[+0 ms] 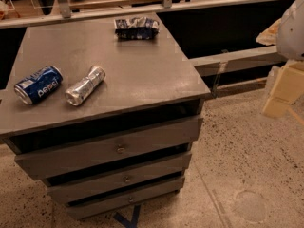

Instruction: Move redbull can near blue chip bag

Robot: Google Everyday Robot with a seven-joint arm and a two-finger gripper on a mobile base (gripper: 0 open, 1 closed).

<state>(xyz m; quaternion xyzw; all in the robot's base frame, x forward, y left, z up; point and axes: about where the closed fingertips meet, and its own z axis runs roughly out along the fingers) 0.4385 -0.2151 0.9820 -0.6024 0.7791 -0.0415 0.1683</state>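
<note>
The redbull can (85,85) is a slim silver can lying on its side near the front left of the grey cabinet top (142,75). The blue chip bag (136,27) is a crumpled dark blue bag with white markings lying at the far edge of the top, well apart from the can. My gripper (279,96) is at the right edge of the view, off the cabinet and over the floor, far to the right of both things. It holds nothing that I can see.
A fatter blue Pepsi can (39,84) lies on its side just left of the redbull can. The cabinet has several drawers (118,148) below. A railing and ledge (161,6) run behind it. Speckled floor (247,165) lies to the right.
</note>
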